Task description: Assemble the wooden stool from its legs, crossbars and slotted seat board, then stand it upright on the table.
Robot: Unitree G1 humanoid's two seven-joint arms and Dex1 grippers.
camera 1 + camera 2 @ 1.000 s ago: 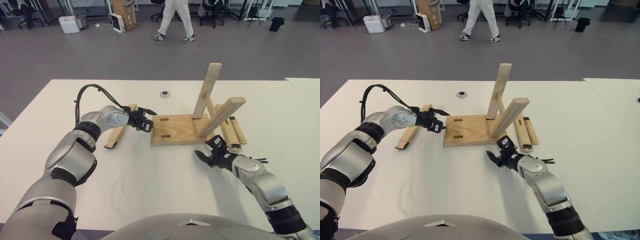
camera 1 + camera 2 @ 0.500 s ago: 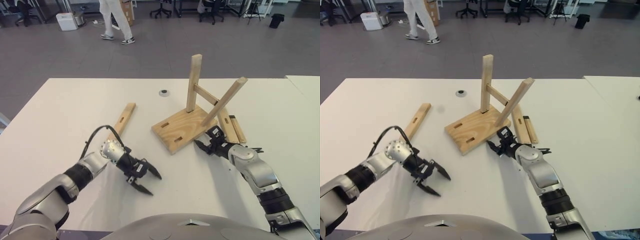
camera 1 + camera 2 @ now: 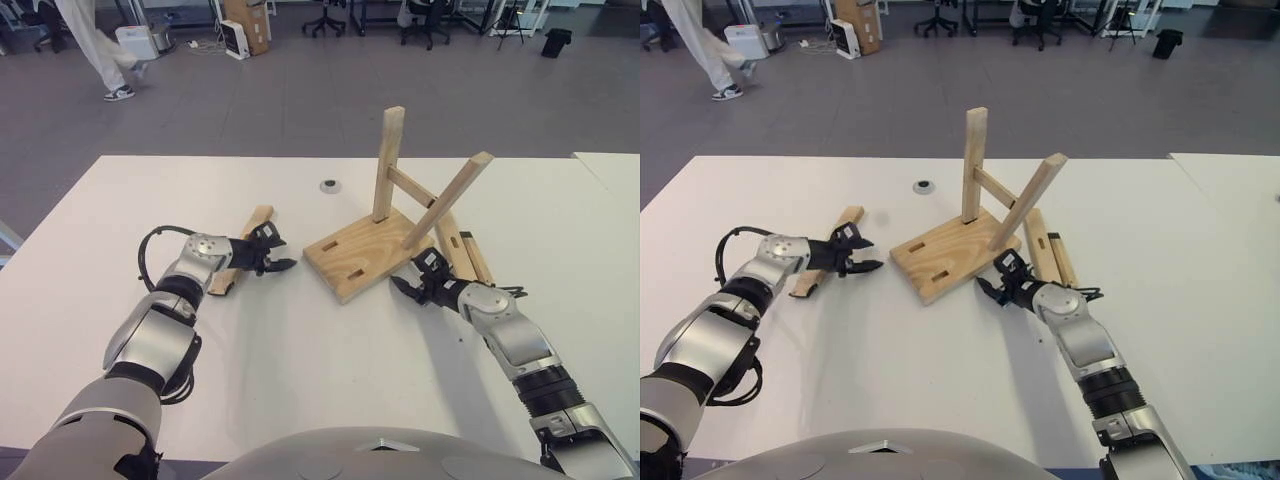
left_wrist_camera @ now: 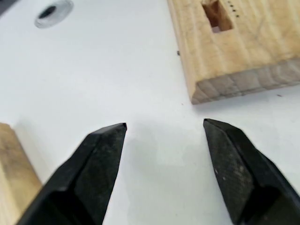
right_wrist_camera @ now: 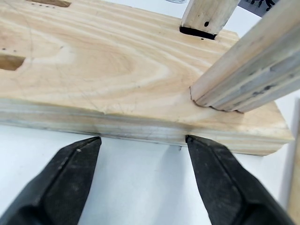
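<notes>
Loose leg (image 3: 259,216): pale wood bar lying flat on the desk (image 3: 300,370), directly beneath and behind the left pincer; its near end is dark.
Left pincer (image 4: 164,125): jaws spread wide, nothing between them. It hangs low over bare desk and points toward the seat board's near corner, close to it but apart.
Round disc (image 3: 327,186): small and grey, set in the desk beyond the left pincer, past the board's far corner.
Slotted seat board (image 3: 365,255): light, grained wood slab on the desk between the two pincers, turned at an angle. Two empty rectangular slots (image 3: 352,272) show on the half nearer the left pincer.
Fitted legs: one upright leg (image 3: 388,165) and one leaning leg (image 3: 450,205) rise from the half nearer the right pincer, joined by a thin crossbar (image 3: 408,187).
Right pincer (image 5: 143,139): jaws wide apart and empty, tips just short of the board's side edge, below the leaning leg's foot.
Loose bars (image 3: 472,258): two wood strips flat on the desk just behind the right pincer.
</notes>
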